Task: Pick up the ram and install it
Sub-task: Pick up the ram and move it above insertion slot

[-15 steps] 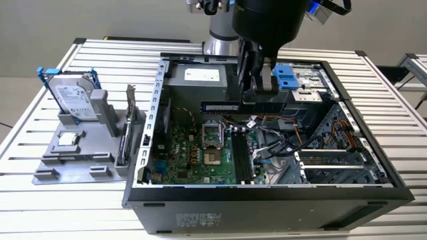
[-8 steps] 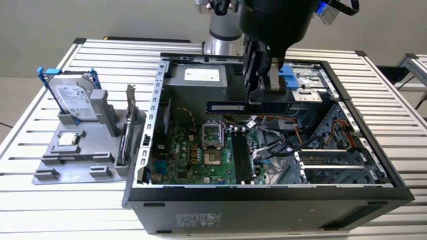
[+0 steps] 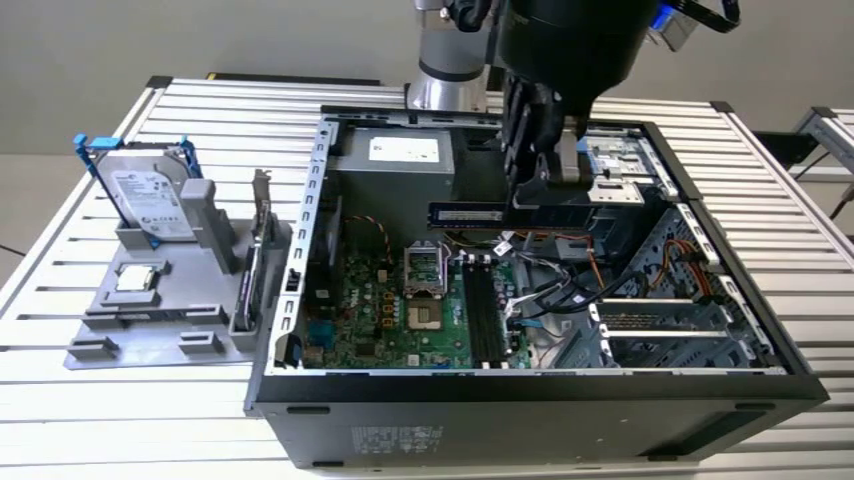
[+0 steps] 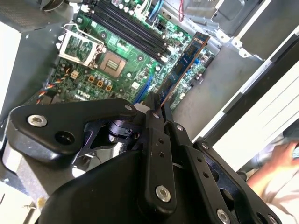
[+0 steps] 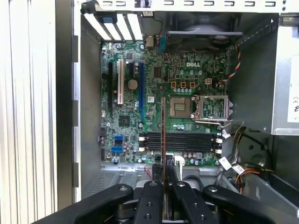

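**Operator:** What does the arm stand over?

**Describer:** Your arm hangs over a table (image 3: 80,420) of pale metal slats. A black computer case (image 3: 534,385) lies on it with its side open, so the green motherboard (image 3: 387,310) faces up. Grey floor shows beyond the table's edge.

**Operator:** What else is on the table?

**Describer:** At the exterior view's left, a grey stand (image 3: 160,300) holds a silver hard drive (image 3: 147,200) upright in a blue frame.

**Operator:** And the ram?

**Describer:** Your pincer (image 3: 534,200) is clamped on the middle of the ram (image 3: 467,214). The stick is held level inside the case, above the motherboard and clear of it. In the first wrist view you see the ram (image 5: 163,130) edge-on, lying crosswise to the black memory slots (image 5: 180,141) below.
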Available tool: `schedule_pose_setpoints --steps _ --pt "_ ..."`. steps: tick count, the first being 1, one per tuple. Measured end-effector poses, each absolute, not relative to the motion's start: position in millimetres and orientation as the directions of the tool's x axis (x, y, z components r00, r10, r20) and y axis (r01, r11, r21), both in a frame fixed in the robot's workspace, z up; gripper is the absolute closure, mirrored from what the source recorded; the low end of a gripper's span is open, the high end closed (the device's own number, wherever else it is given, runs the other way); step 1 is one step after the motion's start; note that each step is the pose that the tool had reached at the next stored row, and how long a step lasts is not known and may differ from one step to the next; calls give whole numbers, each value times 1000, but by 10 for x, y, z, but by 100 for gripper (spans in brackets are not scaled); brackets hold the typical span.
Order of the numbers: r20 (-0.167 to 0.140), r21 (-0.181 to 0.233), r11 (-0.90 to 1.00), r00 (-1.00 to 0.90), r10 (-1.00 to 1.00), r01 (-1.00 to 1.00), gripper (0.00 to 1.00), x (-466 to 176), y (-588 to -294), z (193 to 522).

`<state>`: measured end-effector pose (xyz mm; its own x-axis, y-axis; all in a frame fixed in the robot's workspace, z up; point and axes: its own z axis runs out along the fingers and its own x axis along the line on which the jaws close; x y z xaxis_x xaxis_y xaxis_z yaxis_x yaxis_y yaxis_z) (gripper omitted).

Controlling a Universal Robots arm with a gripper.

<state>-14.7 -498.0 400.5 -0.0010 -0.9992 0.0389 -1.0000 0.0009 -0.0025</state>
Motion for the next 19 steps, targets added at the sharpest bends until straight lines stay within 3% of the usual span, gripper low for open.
schedule_pose_setpoints --steps 19 --pt "39 -3 8 -8 -999 -1000 100 119 -4980 4005"
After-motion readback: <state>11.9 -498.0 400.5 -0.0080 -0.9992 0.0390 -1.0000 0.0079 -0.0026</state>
